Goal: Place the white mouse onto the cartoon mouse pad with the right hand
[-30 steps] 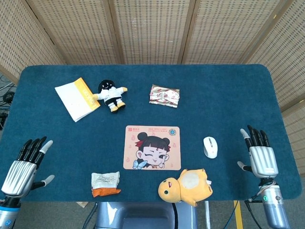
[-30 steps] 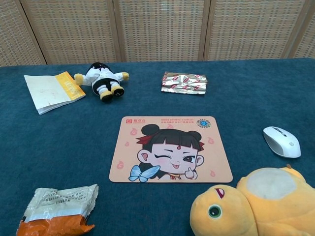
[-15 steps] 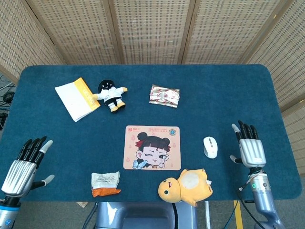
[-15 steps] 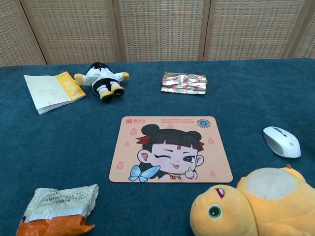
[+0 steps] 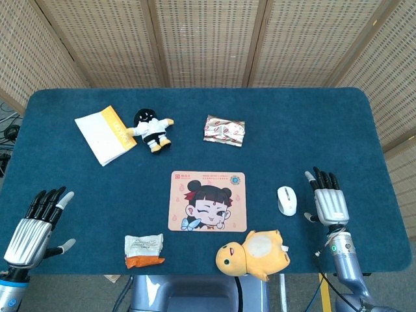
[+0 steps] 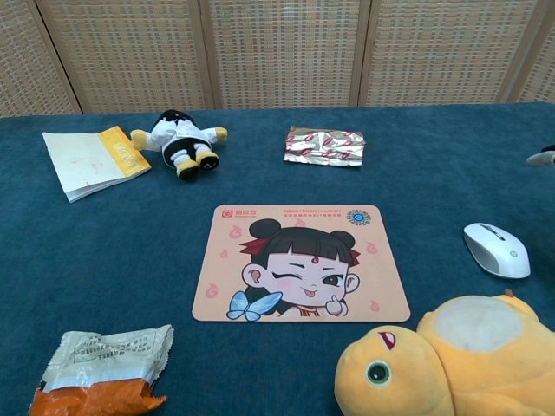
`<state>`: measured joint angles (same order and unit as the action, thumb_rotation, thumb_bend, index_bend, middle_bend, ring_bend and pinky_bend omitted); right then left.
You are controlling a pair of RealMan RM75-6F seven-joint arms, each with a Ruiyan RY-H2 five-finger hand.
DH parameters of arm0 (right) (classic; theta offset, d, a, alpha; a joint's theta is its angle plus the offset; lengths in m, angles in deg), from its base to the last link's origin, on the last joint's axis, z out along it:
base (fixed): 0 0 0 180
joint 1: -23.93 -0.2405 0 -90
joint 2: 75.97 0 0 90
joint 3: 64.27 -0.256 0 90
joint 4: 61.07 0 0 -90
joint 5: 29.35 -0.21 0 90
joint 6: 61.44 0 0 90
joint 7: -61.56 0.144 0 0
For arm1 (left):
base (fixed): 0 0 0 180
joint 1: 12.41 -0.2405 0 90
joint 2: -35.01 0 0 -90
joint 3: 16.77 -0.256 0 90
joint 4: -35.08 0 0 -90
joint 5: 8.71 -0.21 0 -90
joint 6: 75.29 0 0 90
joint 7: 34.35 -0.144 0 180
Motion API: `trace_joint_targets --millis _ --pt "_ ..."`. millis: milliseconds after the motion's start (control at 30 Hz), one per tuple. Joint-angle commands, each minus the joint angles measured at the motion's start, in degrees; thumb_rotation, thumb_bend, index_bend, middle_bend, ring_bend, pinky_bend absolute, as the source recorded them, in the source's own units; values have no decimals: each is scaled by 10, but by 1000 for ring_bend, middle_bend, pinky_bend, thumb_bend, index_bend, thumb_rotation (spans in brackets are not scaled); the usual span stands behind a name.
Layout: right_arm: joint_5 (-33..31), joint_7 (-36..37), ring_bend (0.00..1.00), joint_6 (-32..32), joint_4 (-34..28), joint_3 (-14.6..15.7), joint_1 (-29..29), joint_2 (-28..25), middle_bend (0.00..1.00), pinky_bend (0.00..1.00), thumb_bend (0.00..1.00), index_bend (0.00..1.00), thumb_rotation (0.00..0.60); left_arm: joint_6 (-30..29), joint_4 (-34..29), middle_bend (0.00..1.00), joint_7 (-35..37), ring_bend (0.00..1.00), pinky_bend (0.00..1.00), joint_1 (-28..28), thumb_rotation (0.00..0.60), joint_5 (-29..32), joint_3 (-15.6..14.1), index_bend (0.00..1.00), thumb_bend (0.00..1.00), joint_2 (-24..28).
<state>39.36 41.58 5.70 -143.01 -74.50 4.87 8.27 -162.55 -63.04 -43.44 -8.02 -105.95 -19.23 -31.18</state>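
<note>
The white mouse (image 5: 286,200) (image 6: 496,250) lies on the blue table, right of the cartoon mouse pad (image 5: 208,201) (image 6: 301,262) and apart from it. My right hand (image 5: 329,203) hovers open just right of the mouse, fingers spread and pointing away, holding nothing; only a fingertip (image 6: 544,158) shows at the chest view's right edge. My left hand (image 5: 34,227) hovers open near the table's front left corner, far from both objects.
A yellow plush toy (image 5: 255,252) (image 6: 451,357) lies just in front of the mouse. A snack packet (image 5: 144,251) sits front left of the pad. A foil pack (image 5: 224,130), a small doll (image 5: 151,129) and a booklet (image 5: 104,134) lie further back.
My right hand has moved left and slightly forward toward the mouse, and its fingertip now enters the chest view. The left hand, mouse and pad have not moved.
</note>
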Motion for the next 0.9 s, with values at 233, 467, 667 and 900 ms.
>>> trace_joint_targets --millis 233,467,667,900 --pt "-17 -8 0 -16 24 -4 -16 17 0 0 0 0 600 5 2 0 1 0 0 2 600 1 -1 0 54 -2" --pt "-31 -8 0 -30 54 -8 -29 28 0 0 0 0 600 9 4 0 3 0 0 4 600 9 2 0 54 -2" --pt "-39 -3 0 -39 77 -10 -36 34 0 0 0 0 600 13 5 0 -1 0 0 6 600 12 2 0 54 -5" --pt "-39 5 0 -44 91 -5 -41 45 0 0 0 0 600 15 6 0 -8 0 0 6 600 11 0 0 54 -8"
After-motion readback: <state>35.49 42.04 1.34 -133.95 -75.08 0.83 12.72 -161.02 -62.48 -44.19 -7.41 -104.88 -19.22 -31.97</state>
